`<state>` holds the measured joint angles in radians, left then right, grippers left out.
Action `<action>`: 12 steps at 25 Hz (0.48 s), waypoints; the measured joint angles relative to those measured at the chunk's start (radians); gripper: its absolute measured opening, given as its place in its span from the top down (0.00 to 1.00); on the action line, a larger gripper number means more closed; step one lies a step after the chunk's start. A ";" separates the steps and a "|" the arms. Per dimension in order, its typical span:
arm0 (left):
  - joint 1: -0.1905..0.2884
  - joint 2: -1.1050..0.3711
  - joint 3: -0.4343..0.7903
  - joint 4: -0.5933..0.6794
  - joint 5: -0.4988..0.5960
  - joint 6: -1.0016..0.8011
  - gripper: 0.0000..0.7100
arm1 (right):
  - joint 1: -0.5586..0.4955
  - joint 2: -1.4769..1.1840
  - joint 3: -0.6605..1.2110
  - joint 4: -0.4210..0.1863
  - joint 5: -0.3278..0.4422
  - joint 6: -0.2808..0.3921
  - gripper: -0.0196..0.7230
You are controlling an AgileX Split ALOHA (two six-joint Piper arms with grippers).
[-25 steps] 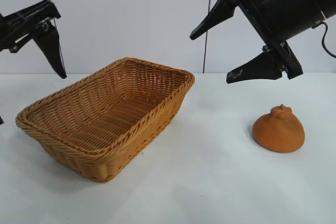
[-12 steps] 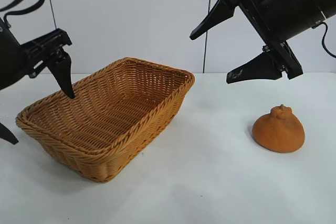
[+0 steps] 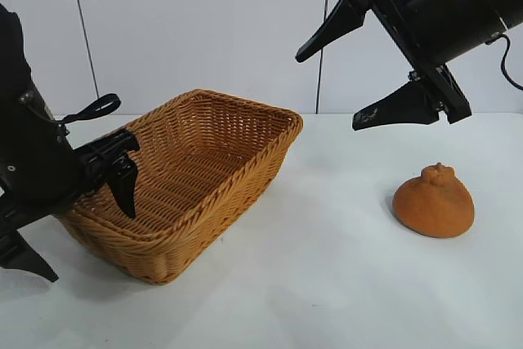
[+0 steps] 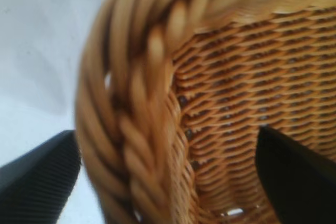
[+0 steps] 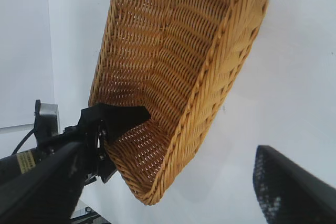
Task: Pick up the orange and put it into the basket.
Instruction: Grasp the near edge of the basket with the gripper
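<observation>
Orange (image 3: 434, 201), dull, rough-skinned, knob on top, sits on the surface (image 3: 327, 267); both tools, left (image 3: 78, 222) and right (image 3: 364, 79), gape empty.

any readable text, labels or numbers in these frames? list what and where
No text can be read in any view.
Yellow sticker on the left arm, seen from the right wrist camera: dark print, too small to read.
Small pale mark on a finger of the right tool, exterior view: too small to read.
Basket, orange, table and wall panels: no markings visible.
</observation>
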<state>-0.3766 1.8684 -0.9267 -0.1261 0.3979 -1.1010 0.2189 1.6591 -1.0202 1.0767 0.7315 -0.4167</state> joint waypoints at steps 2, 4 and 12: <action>0.000 0.001 0.000 0.000 0.000 0.000 0.12 | 0.000 0.000 0.000 0.000 0.000 0.000 0.17; 0.000 0.001 0.000 -0.001 0.000 0.000 0.22 | 0.000 0.000 0.000 0.000 0.000 0.000 0.17; 0.003 0.001 -0.019 -0.012 0.041 -0.011 0.88 | 0.000 0.000 0.000 0.000 0.000 0.000 0.17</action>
<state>-0.3735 1.8692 -0.9458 -0.1385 0.4386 -1.1118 0.2189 1.6591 -1.0202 1.0767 0.7315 -0.4167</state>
